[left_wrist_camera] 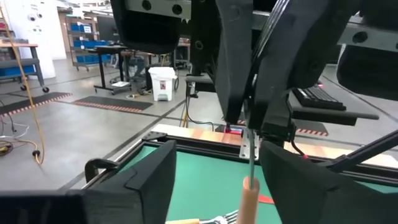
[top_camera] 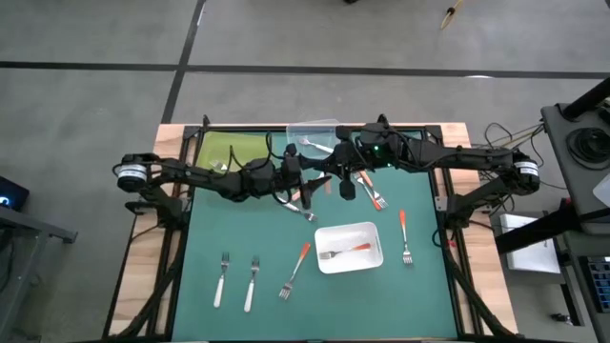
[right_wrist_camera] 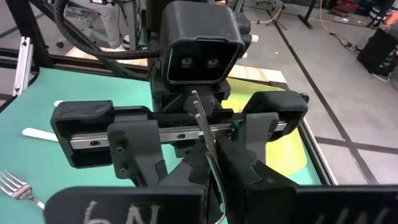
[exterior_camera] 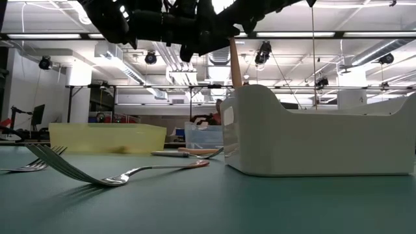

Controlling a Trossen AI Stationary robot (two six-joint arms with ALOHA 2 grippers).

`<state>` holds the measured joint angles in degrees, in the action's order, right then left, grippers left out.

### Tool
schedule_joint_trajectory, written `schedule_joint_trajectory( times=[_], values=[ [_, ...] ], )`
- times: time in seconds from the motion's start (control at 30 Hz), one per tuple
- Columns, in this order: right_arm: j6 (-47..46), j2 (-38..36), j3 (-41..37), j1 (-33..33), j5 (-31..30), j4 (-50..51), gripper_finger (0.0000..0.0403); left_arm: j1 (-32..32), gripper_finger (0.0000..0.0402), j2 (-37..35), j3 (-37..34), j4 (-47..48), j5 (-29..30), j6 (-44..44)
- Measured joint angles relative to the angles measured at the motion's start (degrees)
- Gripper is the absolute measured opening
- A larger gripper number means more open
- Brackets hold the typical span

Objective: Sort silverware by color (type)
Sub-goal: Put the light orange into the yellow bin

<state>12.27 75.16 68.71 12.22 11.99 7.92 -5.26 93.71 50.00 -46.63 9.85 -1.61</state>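
Green mat, metal-headed plastic-handled forks

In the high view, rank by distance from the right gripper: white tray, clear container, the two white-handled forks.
Right gripper sits mid-table.
1. Clear container, just behind it at the far edge.
2. White tray, toward the near side.
3. White-handled forks, near-left corner, farthest.

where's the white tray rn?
High view: the white tray sits right of centre, one red-handled fork inside, between two more red-handled forks on the green mat.
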Motion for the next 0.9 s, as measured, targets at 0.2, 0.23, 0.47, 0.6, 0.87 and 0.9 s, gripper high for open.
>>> schedule_joint_trajectory(
  times=[0.2,0.23,0.47,0.6,0.87,0.9],
  values=[
    [0.02,0.0,-0.02,0.01,-0.06,-0.02,0.0008,-0.08,0.0112,0.0,-0.07,-0.15,0.0,-1.17],
    [0.0,0.02,-0.02,0.03,-0.13,-0.06,0.0009,-0.09,0.009,0.0,-0.08,-0.16,-0.02,-1.31],
    [-0.03,0.02,-0.02,0.05,-0.42,0.05,0.0009,-0.04,0.0006,0.0,-0.13,-0.41,-0.35,-2.33],
    [-0.08,0.02,-0.02,0.05,-0.37,-0.31,0.0009,-0.04,0.0001,0.0,-0.17,-0.99,-0.33,-2.56],
    [0.17,0.02,-0.02,0.05,0.04,-1.35,0.0054,-0.11,0.0,-0.08,-0.17,-1.44,0.11,-2.9],
    [-0.02,0.02,-0.03,0.05,0.06,-1.68,0.0065,-0.13,0.0,-0.1,-0.17,-1.52,0.16,-2.97]
  ],
)
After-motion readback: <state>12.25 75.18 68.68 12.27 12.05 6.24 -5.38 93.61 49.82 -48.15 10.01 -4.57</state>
